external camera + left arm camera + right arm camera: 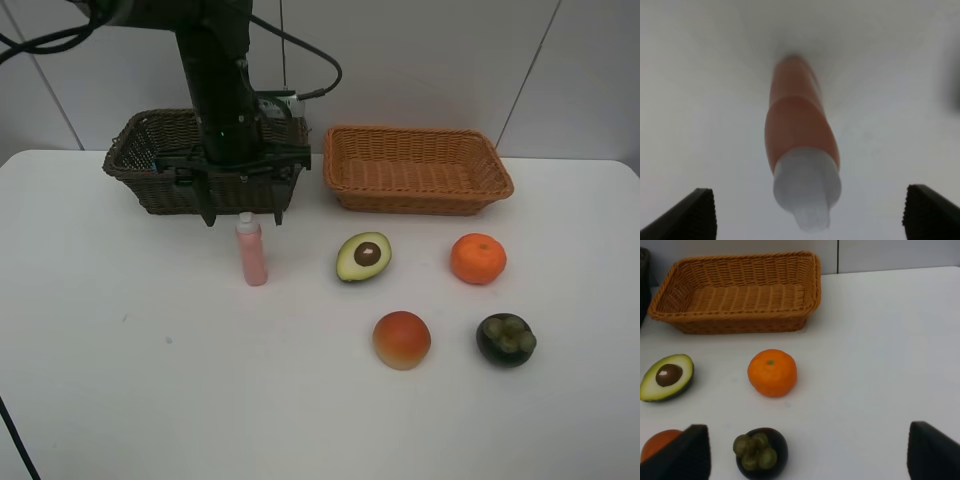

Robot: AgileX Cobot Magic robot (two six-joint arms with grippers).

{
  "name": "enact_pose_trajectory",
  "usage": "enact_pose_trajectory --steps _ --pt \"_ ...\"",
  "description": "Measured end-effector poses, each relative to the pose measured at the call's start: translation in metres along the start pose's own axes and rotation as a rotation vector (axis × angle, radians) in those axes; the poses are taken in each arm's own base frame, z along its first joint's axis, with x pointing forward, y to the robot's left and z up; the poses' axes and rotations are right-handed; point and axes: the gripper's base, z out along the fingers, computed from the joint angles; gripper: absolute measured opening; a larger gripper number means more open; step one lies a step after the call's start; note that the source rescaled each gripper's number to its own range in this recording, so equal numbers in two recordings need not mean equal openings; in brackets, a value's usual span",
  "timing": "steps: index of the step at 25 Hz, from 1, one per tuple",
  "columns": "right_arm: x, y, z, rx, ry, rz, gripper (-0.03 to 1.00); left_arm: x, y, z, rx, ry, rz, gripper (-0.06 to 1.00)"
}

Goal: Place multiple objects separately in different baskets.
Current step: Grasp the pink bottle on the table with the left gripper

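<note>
Plainly the small pink bottle (252,258) is the next thing to lift. It stands upright on the white table (100,350) directly beneath the left gripper (243,218), with its white cap between the two fingers (695,215) and open space on either side, touching neither. Those fingers are spread wide and grip nothing. The bottle looks like light, stiff plastic with smooth, rounded sides. Being tall and narrow, it will probably topple if one finger reaches it before the other, and it may slip if it is pinched on the tapering cap. The better hold seems to be on the pink body below the shoulder, with the fingers lowered past the cap and the bottle centred between them, using only modest pressure. The dark brown basket (140,160) sits just behind the fingers, and the light orange-tan basket (420,200) is off to one side of them. The right gripper (810,455) also has its fingers parted and empty, with the orange (772,372) and the dark round mangosteen (761,452) lying on the table beyond its tips.
</note>
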Motion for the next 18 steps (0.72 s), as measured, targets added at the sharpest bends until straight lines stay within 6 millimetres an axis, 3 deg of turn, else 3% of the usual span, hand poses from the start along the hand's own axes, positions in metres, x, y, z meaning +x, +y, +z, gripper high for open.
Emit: enact_pose_trajectory --steps 11,18 --pt "0.0 0.0 0.0 0.0 0.0 0.0 0.99 -0.003 0.002 0.045 -0.059 0.088 -0.026 0.92" --pt "0.0 0.0 0.0 0.0 0.0 0.0 0.99 -0.007 0.002 0.063 -0.062 0.089 -0.029 0.92"
